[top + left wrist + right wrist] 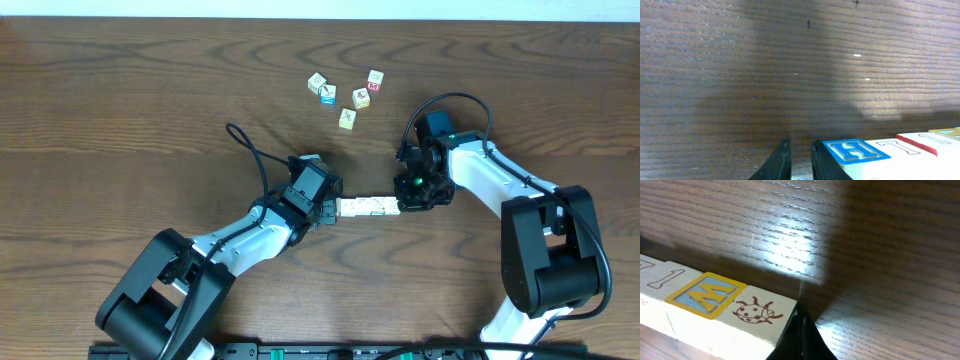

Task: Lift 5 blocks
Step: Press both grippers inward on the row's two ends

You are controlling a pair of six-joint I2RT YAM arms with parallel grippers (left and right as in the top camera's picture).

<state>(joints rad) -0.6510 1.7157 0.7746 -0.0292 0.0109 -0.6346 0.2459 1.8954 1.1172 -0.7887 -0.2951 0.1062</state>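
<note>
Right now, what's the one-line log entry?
row of blocks: end to end between both hands | left hand: fingers slightly apart | right hand: shut | lift: cannot tell | loose cubes: five, untouched

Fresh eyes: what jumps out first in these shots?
A row of blocks sits mid-table, pressed end to end between the left gripper and the right gripper. Behind it, toward the far edge, five loose cubes lie scattered on the dark wooden table, one with a bright blue face.
</note>
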